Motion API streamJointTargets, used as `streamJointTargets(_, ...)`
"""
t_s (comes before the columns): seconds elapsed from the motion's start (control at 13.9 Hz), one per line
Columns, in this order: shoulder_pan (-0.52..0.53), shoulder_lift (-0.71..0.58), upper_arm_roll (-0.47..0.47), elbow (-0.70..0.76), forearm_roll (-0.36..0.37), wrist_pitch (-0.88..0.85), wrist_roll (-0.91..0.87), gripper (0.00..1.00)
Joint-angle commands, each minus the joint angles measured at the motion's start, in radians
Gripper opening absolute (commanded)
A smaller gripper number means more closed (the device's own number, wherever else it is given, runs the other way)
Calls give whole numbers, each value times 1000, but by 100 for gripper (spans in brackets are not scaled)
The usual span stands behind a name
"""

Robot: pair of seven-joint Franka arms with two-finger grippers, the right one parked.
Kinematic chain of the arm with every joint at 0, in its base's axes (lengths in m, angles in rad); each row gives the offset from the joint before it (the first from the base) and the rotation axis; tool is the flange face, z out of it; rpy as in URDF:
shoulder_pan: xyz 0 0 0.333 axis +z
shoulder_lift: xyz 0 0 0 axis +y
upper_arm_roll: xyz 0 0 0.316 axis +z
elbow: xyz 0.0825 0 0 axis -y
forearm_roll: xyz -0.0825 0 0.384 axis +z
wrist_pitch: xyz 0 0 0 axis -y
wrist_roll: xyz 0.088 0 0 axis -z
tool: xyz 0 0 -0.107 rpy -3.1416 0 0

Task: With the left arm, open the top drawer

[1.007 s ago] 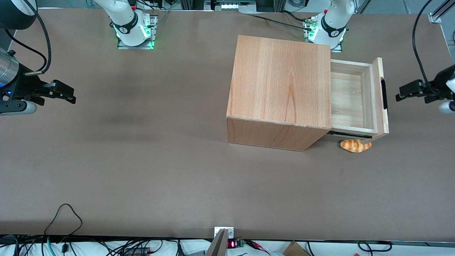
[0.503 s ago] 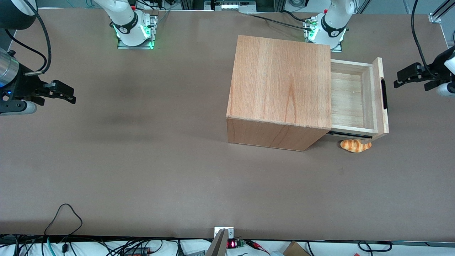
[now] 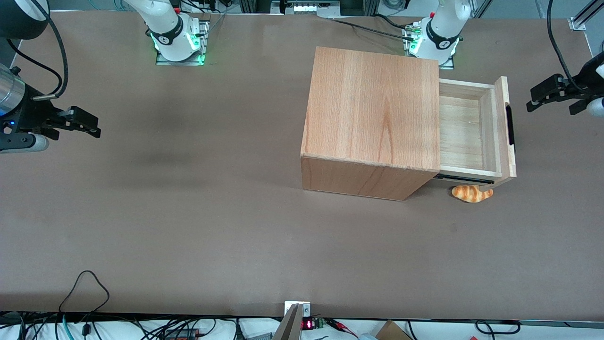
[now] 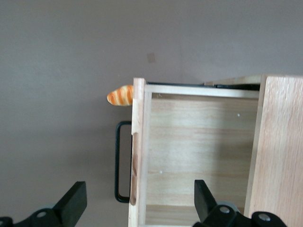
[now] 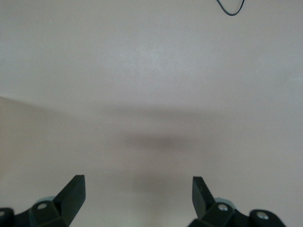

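The top drawer (image 3: 472,130) stands pulled out of the wooden cabinet (image 3: 373,111), showing its pale plank interior (image 4: 199,156) and its slim black bar handle (image 3: 510,125). The left arm's gripper (image 3: 531,100) is open and empty. It hangs in front of the drawer, apart from the handle, high above the table and a little farther from the front camera than the handle's middle. In the left wrist view the gripper (image 4: 137,201) looks down on the drawer's front panel and the handle (image 4: 117,161), with its fingers (image 4: 75,198) spread wide.
A small orange striped croissant toy (image 3: 472,193) lies on the brown table (image 3: 188,212) under the drawer's nearer corner; it also shows in the left wrist view (image 4: 120,95). Cables lie along the table's near edge.
The left gripper has drawn away from the drawer front, rising and moving farther from the front camera. The drawer has stayed where it was.
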Motion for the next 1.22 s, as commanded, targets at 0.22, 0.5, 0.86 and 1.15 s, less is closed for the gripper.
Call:
streamJointTargets(0.22,-14,-25,20,9,23,2,-25,100)
streamJointTargets(0.5,-16,-19,12,42,29,-50,-8,100)
streamJointTargets(0.86,-13,-6,20,76,14,-56,-24,100)
streamJointTargets(1.15,-14,-5,13,79,23,-59,-16,100)
